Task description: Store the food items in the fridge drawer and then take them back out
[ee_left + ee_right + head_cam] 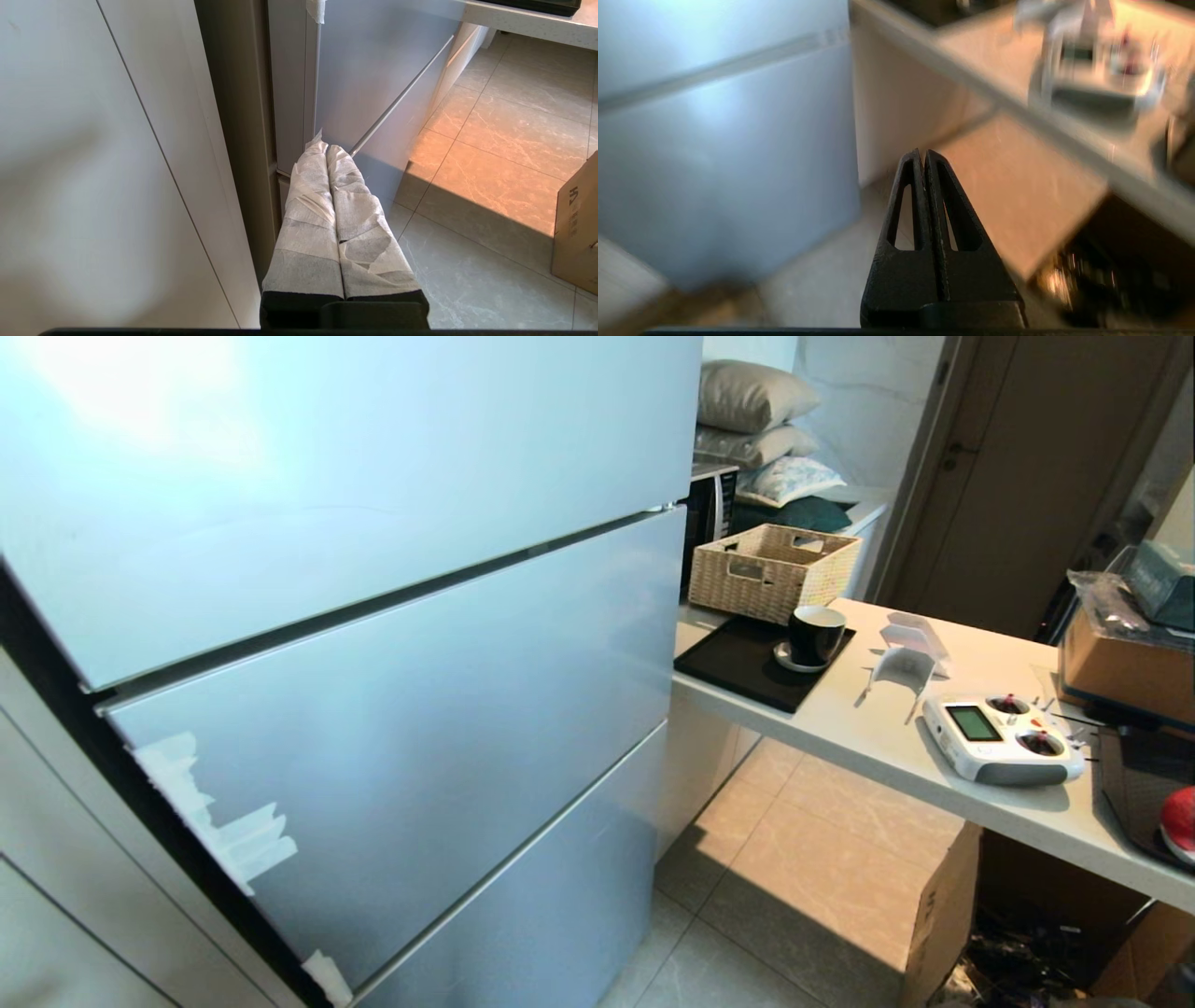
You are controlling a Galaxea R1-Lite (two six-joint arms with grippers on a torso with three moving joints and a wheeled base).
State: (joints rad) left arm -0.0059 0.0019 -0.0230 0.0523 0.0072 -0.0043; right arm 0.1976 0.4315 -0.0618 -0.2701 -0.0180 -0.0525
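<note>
The fridge stands closed, its silver-blue panels (401, 709) filling the left of the head view, so the fridge drawer is hidden. One red food item (1180, 821) peeks in at the far right edge of the counter, in a dark tray. Neither arm shows in the head view. My left gripper (327, 148), its fingers wrapped in white tape, is shut and empty, low by the fridge's bottom corner. My right gripper (923, 154) has bare black fingers, shut and empty, in front of the fridge's lower panel (714, 154) and the counter; its view is blurred.
The white counter (878, 737) right of the fridge carries a wicker basket (773, 569), a black cup (815, 635) on a black tray (738, 663), and a white remote controller (1004, 739). A cardboard box (943, 915) sits beneath it. Torn white tape (233, 840) clings to the fridge's edge.
</note>
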